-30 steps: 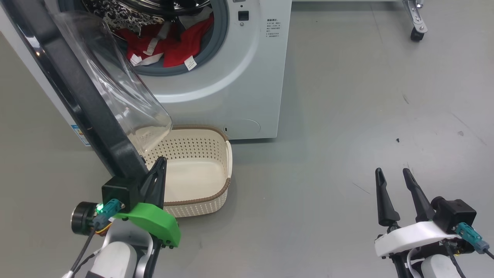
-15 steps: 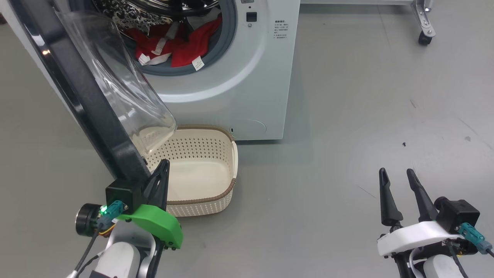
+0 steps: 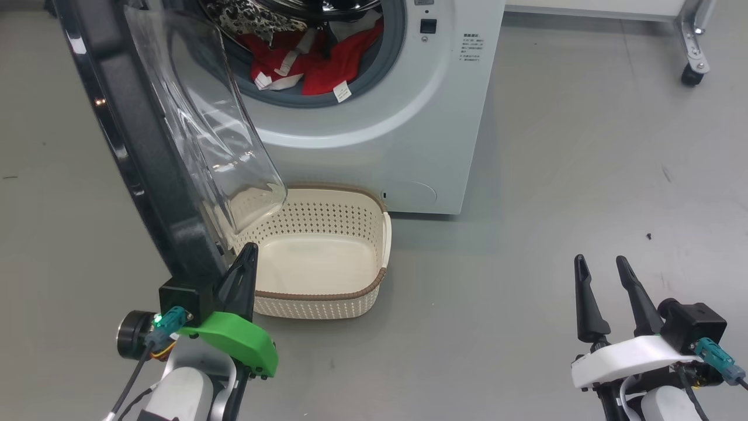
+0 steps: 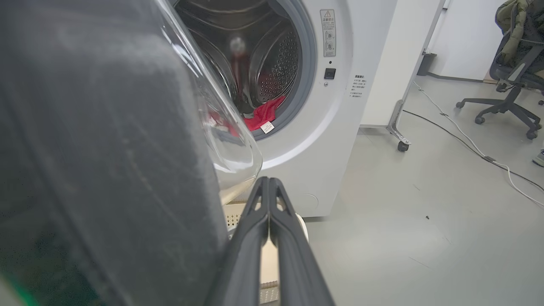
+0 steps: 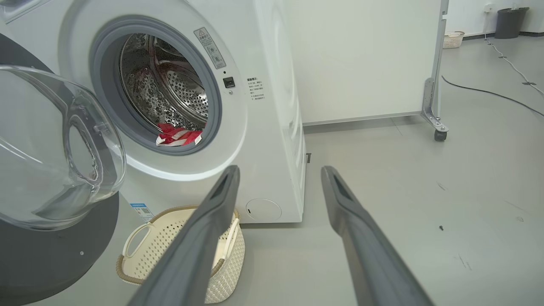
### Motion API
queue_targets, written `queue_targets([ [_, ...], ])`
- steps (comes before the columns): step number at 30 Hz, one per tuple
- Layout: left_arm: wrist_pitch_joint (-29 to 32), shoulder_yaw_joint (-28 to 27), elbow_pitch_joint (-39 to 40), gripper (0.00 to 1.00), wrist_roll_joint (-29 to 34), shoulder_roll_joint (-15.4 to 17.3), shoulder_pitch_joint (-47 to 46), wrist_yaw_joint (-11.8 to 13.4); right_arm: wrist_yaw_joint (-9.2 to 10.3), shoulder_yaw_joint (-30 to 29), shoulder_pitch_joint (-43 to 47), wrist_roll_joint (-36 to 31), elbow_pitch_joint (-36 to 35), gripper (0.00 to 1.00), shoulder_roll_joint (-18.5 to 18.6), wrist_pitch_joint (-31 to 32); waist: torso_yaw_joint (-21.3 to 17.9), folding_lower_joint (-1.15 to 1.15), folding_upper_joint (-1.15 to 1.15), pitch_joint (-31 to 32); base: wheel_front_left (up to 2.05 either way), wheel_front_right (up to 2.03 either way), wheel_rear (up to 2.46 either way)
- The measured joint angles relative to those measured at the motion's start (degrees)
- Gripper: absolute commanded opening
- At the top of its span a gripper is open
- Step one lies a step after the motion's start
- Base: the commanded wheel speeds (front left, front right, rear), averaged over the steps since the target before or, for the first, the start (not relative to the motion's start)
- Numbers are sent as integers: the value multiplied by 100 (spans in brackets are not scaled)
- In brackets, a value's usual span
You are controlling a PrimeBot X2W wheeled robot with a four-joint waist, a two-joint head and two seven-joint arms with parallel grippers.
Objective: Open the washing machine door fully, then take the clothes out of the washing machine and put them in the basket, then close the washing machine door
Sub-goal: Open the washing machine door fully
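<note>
The left hand [image 3: 248,252] is pressed shut with nothing between its fingers, just beside the lower edge of the door [image 3: 146,152], which stands swung out from the washing machine [image 3: 397,134]. The right hand [image 3: 599,260] hangs wide open and empty, well apart from the washing machine on the side away from the door. The basket [image 3: 315,308] sits on the floor right in front of the washing machine; the red clothes [image 3: 318,64] lie inside the machine's drum

Room contents, other items:
- Grey floor [image 3: 555,175], lying bare and scuffed, carrying a small dark speck [image 3: 648,236].
- White panel [image 5: 361,63], standing on metal feet, a caster [image 5: 438,135] resting on the floor.
- Office chair [image 4: 512,72], sitting well off, an olive jacket [image 4: 512,12] hanging over its back.
- White cable [image 4: 457,127], trailing across the floor.
- Dark bin [image 5: 505,19] and a pale second basket [image 5: 452,39], standing far off.
</note>
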State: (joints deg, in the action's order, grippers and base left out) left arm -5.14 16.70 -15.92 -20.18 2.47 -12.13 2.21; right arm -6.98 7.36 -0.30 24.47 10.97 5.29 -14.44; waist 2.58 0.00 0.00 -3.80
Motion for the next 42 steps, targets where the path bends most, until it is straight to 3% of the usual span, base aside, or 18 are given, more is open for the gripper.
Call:
queue_targets([
  [21,-259,-352,-81,0,-163,0,-74,112,-1,207,30,-1,-64,100,46,0,753,0,0,-217,0,0,0],
  [42,-612,-1223,33,0,-461,3,-170,314,-1,364,-42,-3,-214,100,487,0,1159,0,0,-912,0,0,0],
])
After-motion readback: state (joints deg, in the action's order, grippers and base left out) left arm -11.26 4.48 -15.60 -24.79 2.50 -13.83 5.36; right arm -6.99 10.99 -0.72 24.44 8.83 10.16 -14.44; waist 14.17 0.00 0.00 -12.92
